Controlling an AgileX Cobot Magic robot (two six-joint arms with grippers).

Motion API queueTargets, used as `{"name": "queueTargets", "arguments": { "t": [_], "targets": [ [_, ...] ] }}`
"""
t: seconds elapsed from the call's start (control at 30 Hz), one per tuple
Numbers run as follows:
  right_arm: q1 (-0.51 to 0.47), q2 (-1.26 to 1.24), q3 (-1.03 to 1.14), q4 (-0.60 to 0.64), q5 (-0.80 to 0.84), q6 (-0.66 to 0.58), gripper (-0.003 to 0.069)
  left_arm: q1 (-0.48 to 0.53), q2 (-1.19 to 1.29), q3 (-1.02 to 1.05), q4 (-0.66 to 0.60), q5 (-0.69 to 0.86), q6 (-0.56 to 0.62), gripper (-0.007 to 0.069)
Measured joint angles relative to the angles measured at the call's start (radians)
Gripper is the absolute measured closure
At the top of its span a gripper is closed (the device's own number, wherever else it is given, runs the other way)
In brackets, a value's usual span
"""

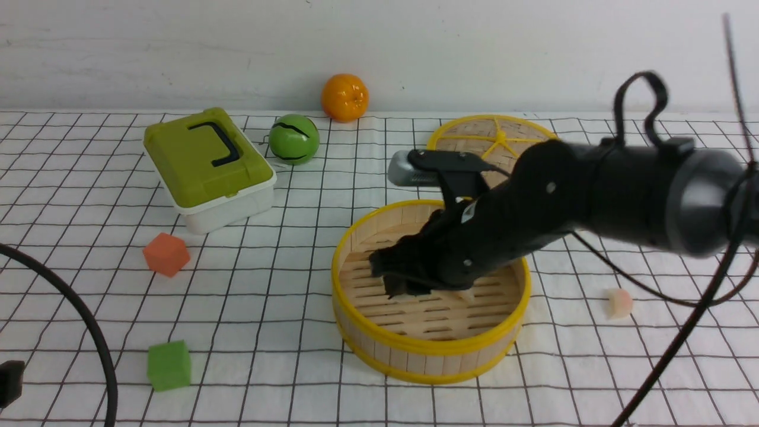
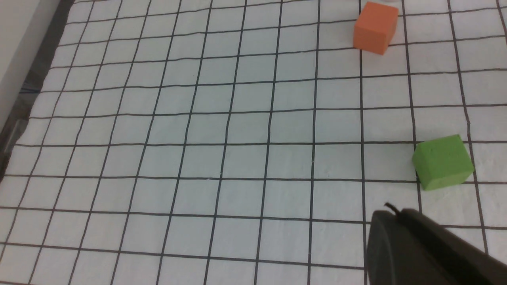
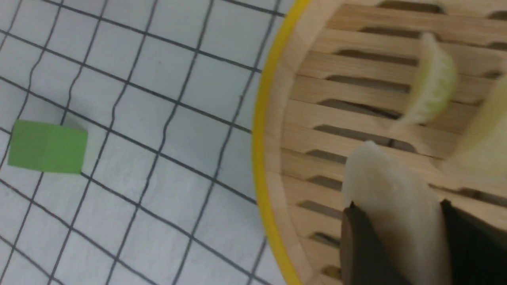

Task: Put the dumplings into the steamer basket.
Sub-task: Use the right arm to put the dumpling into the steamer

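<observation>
Now: right gripper (image 3: 400, 209) inside steamer basket (image 1: 427, 350), jaws clamped on whitish dumpling (image 3: 388, 182); green-tinted dumpling (image 3: 433, 83) lying beside it; pinkish dumpling (image 1: 619, 302) on cloth (image 1: 284, 284) right of basket. Left gripper (image 2: 396, 233) closed, empty, near green cube (image 2: 443, 162).

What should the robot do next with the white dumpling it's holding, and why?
Probably open the right tool and let go. It is pinching the white dumpling low inside the steamer basket, close to a greenish dumpling that lies on the slats, so a drop from here should land it in the right place.
</observation>
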Motion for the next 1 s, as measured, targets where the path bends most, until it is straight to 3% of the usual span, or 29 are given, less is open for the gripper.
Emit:
{"name": "queueTargets", "arguments": {
  "t": [0.1, 0.4, 0.6, 0.7, 0.83, 1.0],
  "targets": [
    [0.021, 0.050, 0.016, 0.021, -0.091, 0.002, 0.0422, 0.000, -0.027, 0.000, -0.013, 0.002, 0.000, 0.0633],
    [0.019, 0.088, 0.020, 0.046, -0.103, 0.034, 0.0410, 0.000, -0.080, 0.000, -0.019, 0.005, 0.000, 0.0629],
    [0.019, 0.079, 0.020, 0.045, -0.096, 0.106, 0.0223, 0.000, -0.080, 0.000, -0.018, -0.011, 0.000, 0.0624],
    [0.019, 0.062, 0.020, 0.044, -0.081, 0.110, 0.0169, 0.000, -0.080, 0.000, -0.018, -0.010, 0.000, 0.0622],
    [0.019, 0.040, 0.020, 0.043, -0.069, 0.129, 0.0182, 0.000, -0.080, 0.000, -0.018, -0.011, 0.000, 0.0622],
    [0.019, 0.005, 0.020, -0.005, -0.060, 0.131, 0.0293, 0.000, -0.080, 0.000, -0.015, -0.009, 0.000, 0.0615]
  ]
}}
